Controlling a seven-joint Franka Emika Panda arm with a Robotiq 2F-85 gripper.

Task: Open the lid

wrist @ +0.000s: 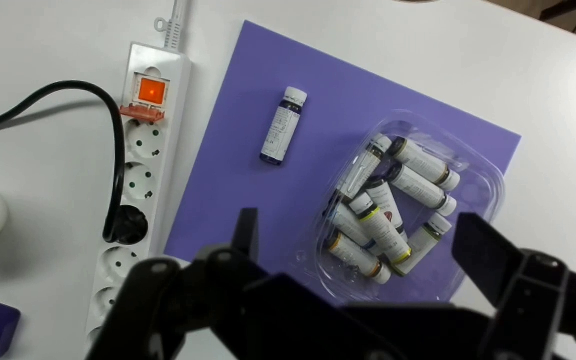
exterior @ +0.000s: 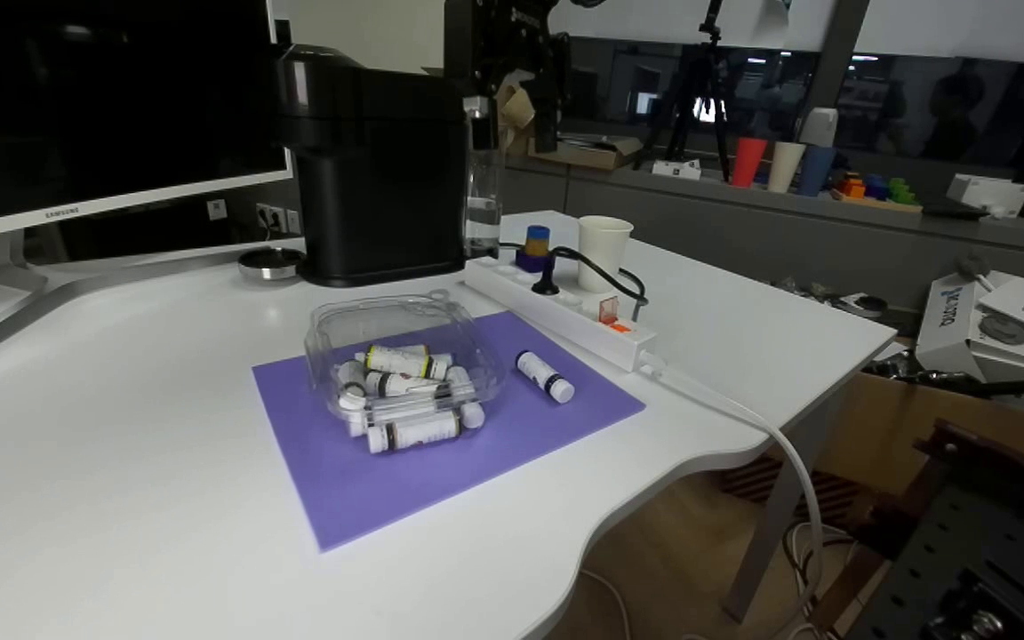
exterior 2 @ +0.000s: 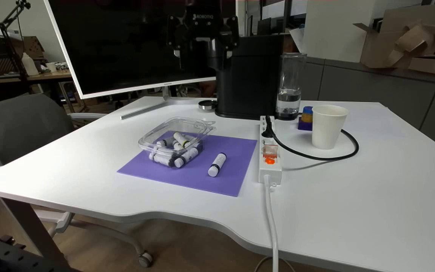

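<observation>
Progress: judged not begun. The lid (exterior: 401, 93) lies down on top of the coffee machine (exterior: 379, 196), which stands on the surface (exterior: 165, 427) beside the monitor (exterior: 94, 98). No raised edge or gap shows in either exterior view. Outstanding, by judgement: bring the tool (wrist: 358, 232) to the lid, gain purchase on an edge, raise the panel.

Tool: jaws well apart, nothing held between them. The wrist view has labelled vials (wrist: 383, 235) and a power strip (wrist: 155, 160) below, with the coffee machine out of frame; contact with the lid is therefore judged absent.

Lid, appearance: flat, matte black, spanning the machine's width, near level. A faint seam divides it from the body beneath. A glossy rounded head (exterior: 299, 84) sits at one end; whether it lifts with the lid cannot be told. Dark tone hides finer detail.
</observation>
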